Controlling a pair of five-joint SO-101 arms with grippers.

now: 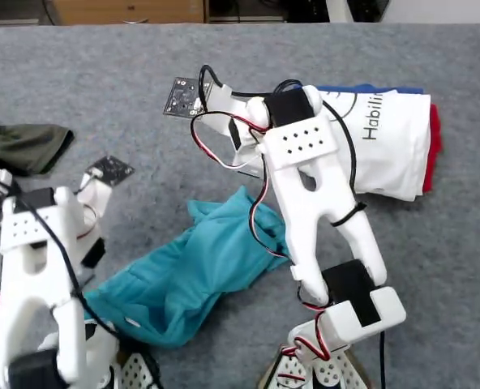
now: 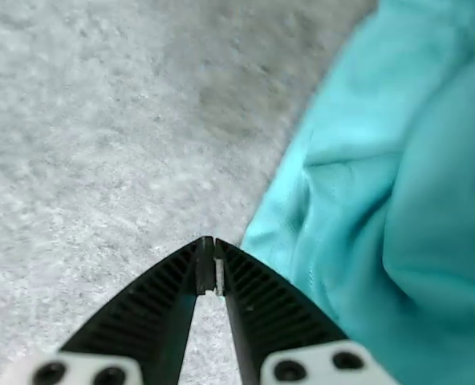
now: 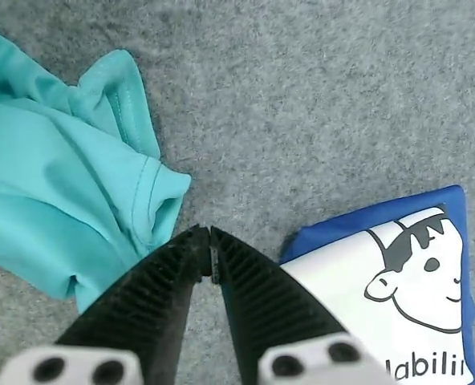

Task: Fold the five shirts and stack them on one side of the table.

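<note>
Teal shirt crumpled, fold pending — left gripper, right gripper both clenched empty; next probably needs opening onto its edges.

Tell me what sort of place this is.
Probably a robotics lab bench: a grey carpeted table, a white tabletop arm between a teal shirt and a folded stack, wooden furniture behind.
</note>
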